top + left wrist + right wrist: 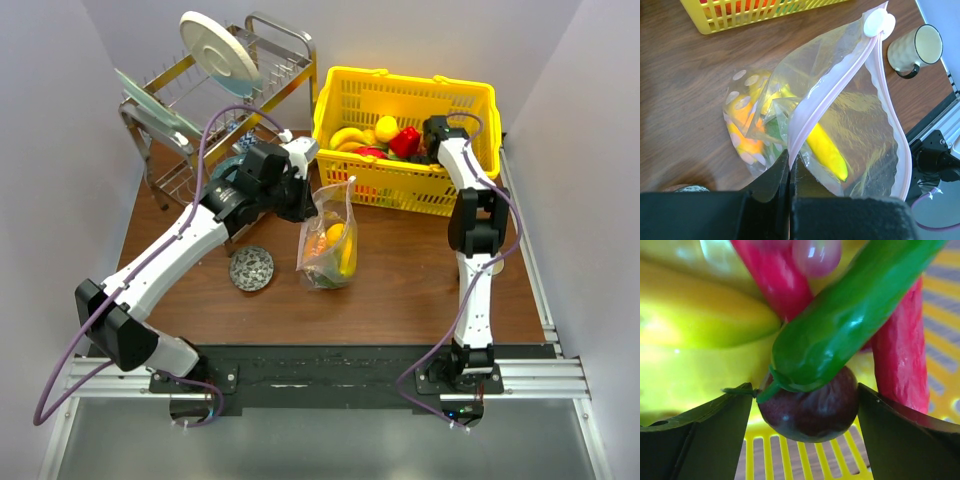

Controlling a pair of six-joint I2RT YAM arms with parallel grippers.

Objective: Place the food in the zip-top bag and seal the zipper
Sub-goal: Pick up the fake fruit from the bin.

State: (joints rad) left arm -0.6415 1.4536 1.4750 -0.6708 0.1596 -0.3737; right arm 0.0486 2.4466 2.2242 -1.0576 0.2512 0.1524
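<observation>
Item 1, left gripper: I log it clenched on the zipper of the zip-top bag, pinching the pink strip at its near end.
Item 2, bag: stands on the table just in front of the yellow basket, mouth gaping, with a banana and an orange piece inside.
Item 3, right gripper: down in the basket, jaws spread either side of a dark round fruit under a green pepper. I cannot tell whether the pads touch it.
</observation>
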